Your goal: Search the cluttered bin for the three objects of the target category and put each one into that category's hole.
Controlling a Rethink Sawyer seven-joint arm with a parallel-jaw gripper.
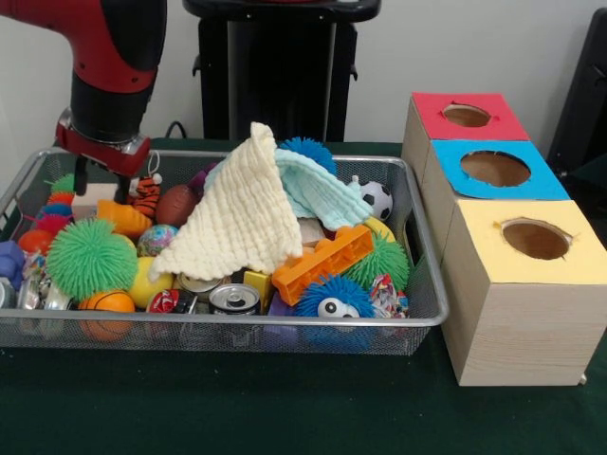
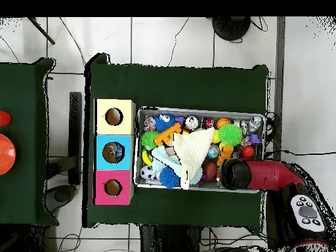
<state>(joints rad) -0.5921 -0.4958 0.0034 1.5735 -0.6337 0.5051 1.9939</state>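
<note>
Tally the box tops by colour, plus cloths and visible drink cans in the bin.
Red-topped box: 1
Blue-topped box: 1
Yellow-topped box: 1
Cloths: 2, cream and light blue
Drink cans showing: at least 2, silver can tops
Total: at least 7

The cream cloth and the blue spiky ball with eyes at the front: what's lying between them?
In the front view, an orange toy brick lies between the cream cloth and the blue spiky ball with eyes.
</note>
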